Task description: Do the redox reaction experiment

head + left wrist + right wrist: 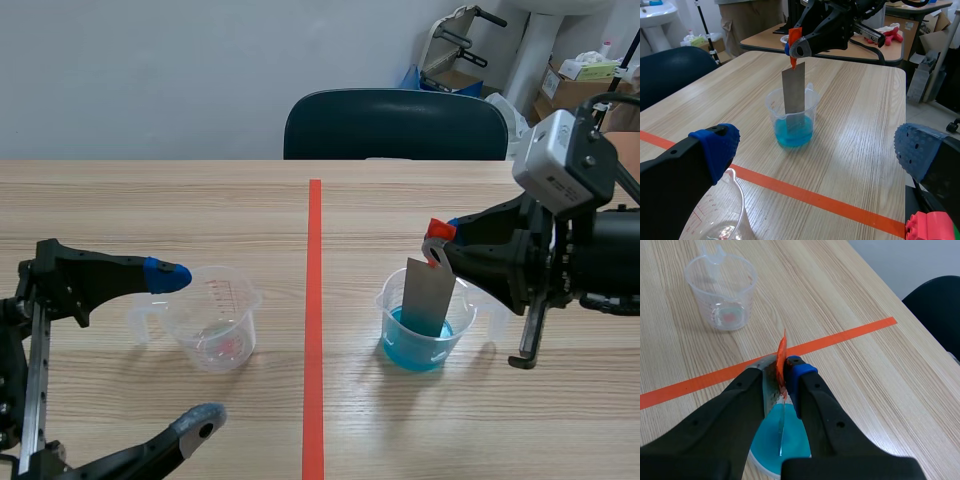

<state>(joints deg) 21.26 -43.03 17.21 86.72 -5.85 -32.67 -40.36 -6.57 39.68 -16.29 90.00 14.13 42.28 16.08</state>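
We hold three views: one frontal across the table (150, 200); two close wrist views, all sharing the cup (460, 335) of blue liquid.

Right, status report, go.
Right gripper shut on metal strip, strip standing in blue-liquid cup. Left gripper open by clear cup. Nothing blocking.

Black left pincer (822, 150), blue dotted pads (720, 147)
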